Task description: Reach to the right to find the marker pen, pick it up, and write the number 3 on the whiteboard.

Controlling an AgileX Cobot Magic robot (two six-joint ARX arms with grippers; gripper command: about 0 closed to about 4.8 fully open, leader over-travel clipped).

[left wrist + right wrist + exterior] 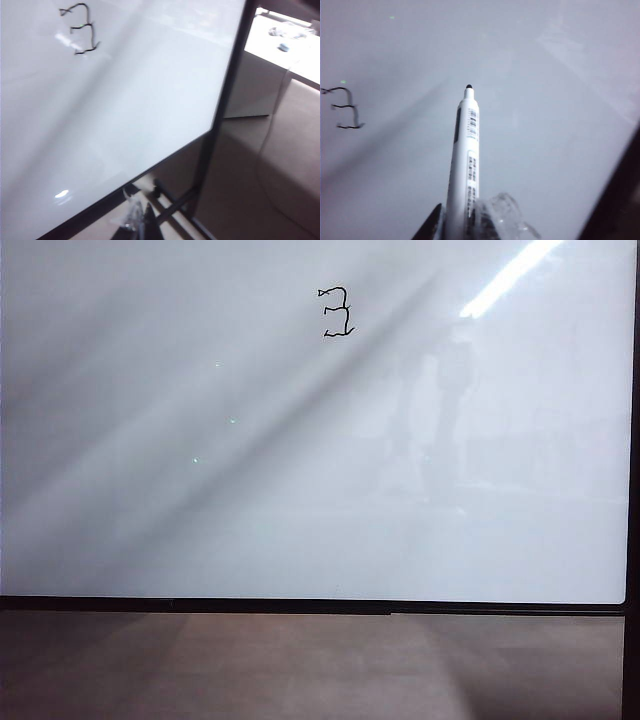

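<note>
The large glossy white whiteboard with a thin black frame [300,490] fills the exterior view; the small wobbly black number 3 [337,312] sits toward twelve o'clock on it. The right gripper [460,225] is clamped on the white-barrelled marker pen with a dark pointed tip [465,160]; the tip points at the board, off toward three o'clock of the digit, contact unclear. The left gripper [139,217] shows only translucent fingertips below the board's lower edge; I cannot tell how wide it stands.

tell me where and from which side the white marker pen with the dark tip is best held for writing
Low on its rear barrel, from behind, as the right tool holds the white marker pen now: the slim straight body then leaves its dark tip free toward the glossy white whiteboard.
</note>
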